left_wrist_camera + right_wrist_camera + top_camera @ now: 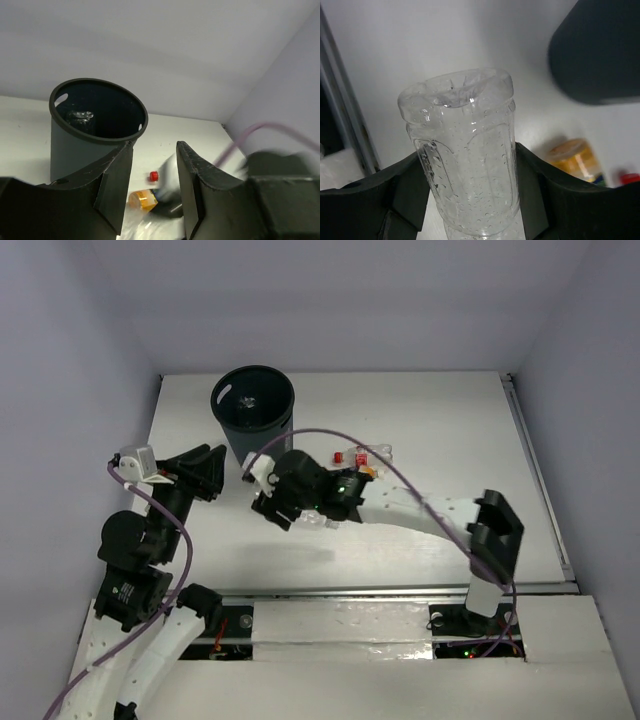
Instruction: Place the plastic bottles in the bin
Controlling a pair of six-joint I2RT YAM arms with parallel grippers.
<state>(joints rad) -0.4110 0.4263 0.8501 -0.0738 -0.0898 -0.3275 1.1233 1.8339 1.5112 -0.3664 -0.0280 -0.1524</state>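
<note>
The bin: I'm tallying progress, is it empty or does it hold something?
Not empty. The left wrist view shows a clear bottle lying inside the bin, low down.

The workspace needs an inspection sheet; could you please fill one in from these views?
Surface: white table, flat.
Job's things: black bin upright, one clear bottle inside; orange bottle and red-capped bottle on the table near it.
Clutter: nothing seen.
Grippers: left gripper open, empty, facing the bin; right gripper shut on a ribbed clear bottle.
Cables: purple cable arcs over the right arm; second purple cable loops by the left arm.
Surroundings: pale walls on three sides.
</note>
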